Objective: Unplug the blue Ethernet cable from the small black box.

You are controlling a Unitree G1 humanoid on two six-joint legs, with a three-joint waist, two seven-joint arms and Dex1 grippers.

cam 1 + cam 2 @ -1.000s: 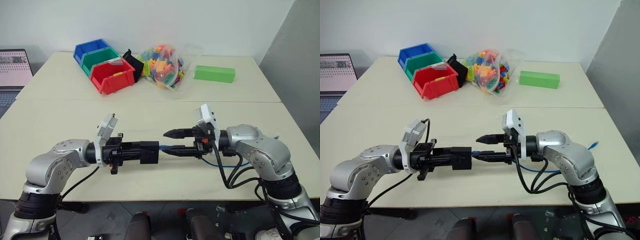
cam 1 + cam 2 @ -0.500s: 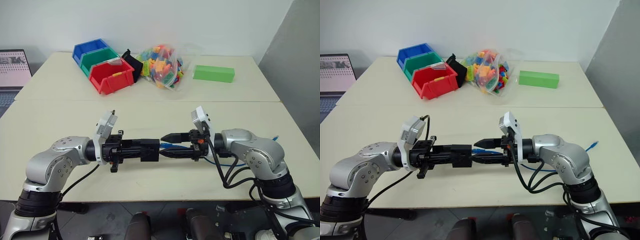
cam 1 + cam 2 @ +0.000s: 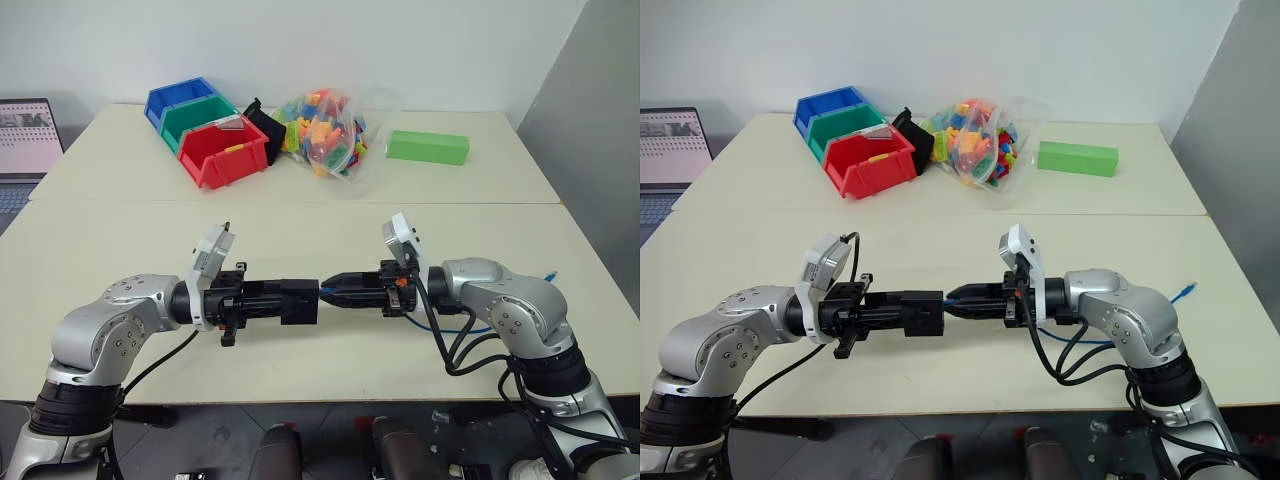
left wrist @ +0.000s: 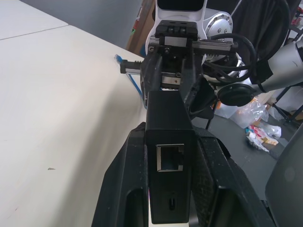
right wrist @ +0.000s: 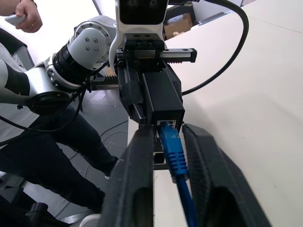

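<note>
Black plastic marks the small black box, which is clamped between the fingers of the left gripper and held above the table. The left forearm lies roughly level and points toward the robot's right, so the port faces the other arm. Directly ahead of those fingertips, the plug of the blue Ethernet cable sits seated in the port. The right gripper meets it from the opposite side, forearm roughly level and pointing left, and in the head views its fingers look drawn together around the plug boot just short of the box. In the right wrist view a narrow gap shows on each side of the boot, so firm contact cannot be confirmed. Behind the right gripper the cable trails under the right arm, with its free end resting near the right table edge. For a clean release, judge that the latch tab on the plug should be pressed before any pull; pulling on a locked tab may drag the box out of the left grip. Pull straight along the port axis, away from the left gripper, with no sideways bend. Keep the left hold steady as the counterforce. Grip the boot, not the thin cord behind it.
</note>
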